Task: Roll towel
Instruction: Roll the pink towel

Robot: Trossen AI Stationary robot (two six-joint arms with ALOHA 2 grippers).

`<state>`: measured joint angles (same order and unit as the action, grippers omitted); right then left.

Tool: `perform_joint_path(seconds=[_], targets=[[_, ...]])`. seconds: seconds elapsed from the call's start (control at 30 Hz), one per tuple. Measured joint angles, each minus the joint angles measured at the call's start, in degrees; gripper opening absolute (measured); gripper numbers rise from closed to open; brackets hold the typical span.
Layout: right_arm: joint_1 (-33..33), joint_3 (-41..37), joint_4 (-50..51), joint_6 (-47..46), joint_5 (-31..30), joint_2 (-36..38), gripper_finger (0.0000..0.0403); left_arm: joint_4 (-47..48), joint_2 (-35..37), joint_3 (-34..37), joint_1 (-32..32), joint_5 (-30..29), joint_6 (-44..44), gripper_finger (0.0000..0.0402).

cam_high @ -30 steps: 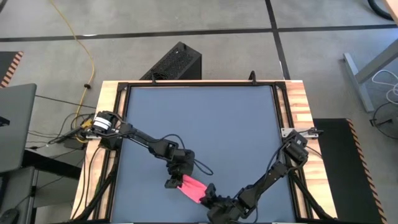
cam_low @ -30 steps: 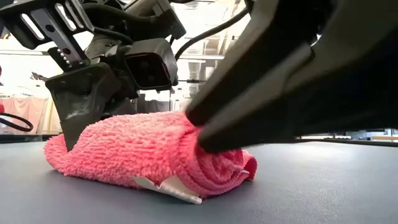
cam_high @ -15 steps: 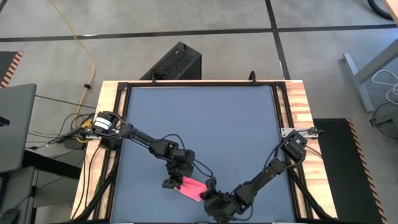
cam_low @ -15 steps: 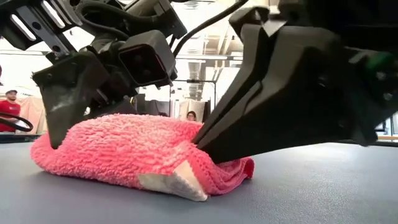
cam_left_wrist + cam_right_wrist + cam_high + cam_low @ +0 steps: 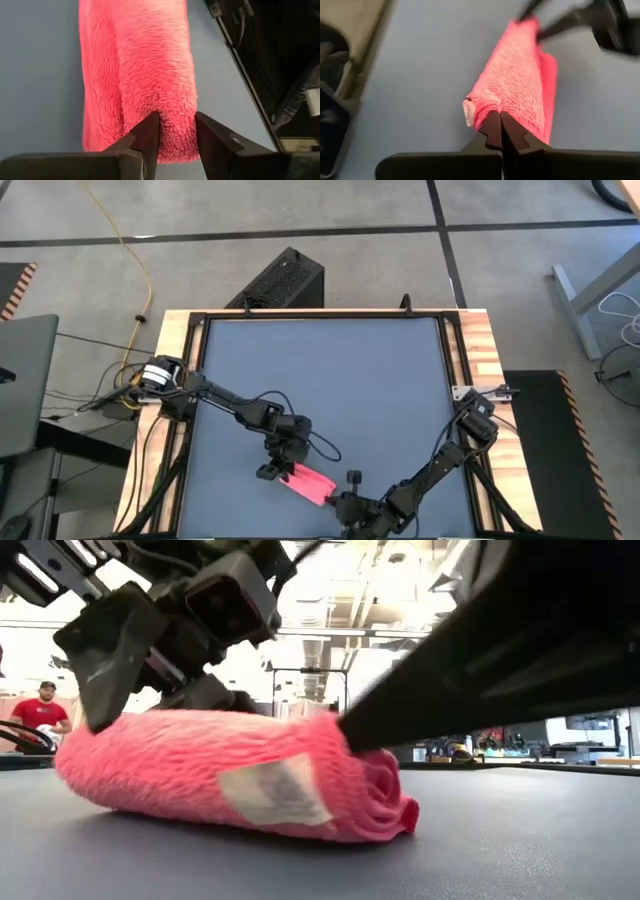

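Note:
The pink towel [image 5: 310, 483] lies rolled up into a short roll [image 5: 220, 775] on the dark table near its front edge. A white label [image 5: 275, 790] faces the low camera. My left gripper [image 5: 276, 472] is at the roll's left end, and its fingers [image 5: 150, 131] are apart, with the end's outer fabric between them. At the roll's other end, my right gripper [image 5: 340, 502] is shut, with its tips [image 5: 500, 125] in the fabric there. My left gripper stands with one finger on each side of a lap of fabric at the roll's end [image 5: 175, 125], coming in slanting from above and along the roll. I cannot tell whether the fingers touch it. My right gripper pinches fabric at the upper part of the roll's right end [image 5: 350, 735] between its shut fingertips. It comes slanting down from the table's near right side, along the roll. The roll rests on the table.
Bare table [image 5: 320, 370] stretches from the towel to the far edge. A black box [image 5: 285, 280] stands on the floor beyond that edge. In the low view a person in a red shirt [image 5: 40, 712] shows in the room behind.
My right gripper has rolled its wrist and shut on the towel's end. The towel has turned over into a rounder roll, so its label has come up from the table to face the low camera. My left gripper has opened and risen slightly.

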<state>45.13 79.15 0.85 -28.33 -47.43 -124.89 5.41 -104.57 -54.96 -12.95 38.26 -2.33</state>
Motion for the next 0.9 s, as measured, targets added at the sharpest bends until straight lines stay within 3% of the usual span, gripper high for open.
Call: perform_joint_path(seconds=[0.2,0.63,0.9], targets=[[0.3,-3.6,-2.9,-15.5,-0.8,0.0,0.0007,-1.3,1.9,0.0,-2.1,-4.4,4.1,0.0101],[2.1,-5.4,-12.1,-18.4,-2.0,2.0,0.0007,-2.0,2.0,0.0,-5.2,-16.1,8.5,0.0078],[2.1,-5.4,-8.6,-23.0,-1.6,2.0,0.0007,-1.0,3.4,0.0,-5.4,-16.1,8.7,0.0073]])
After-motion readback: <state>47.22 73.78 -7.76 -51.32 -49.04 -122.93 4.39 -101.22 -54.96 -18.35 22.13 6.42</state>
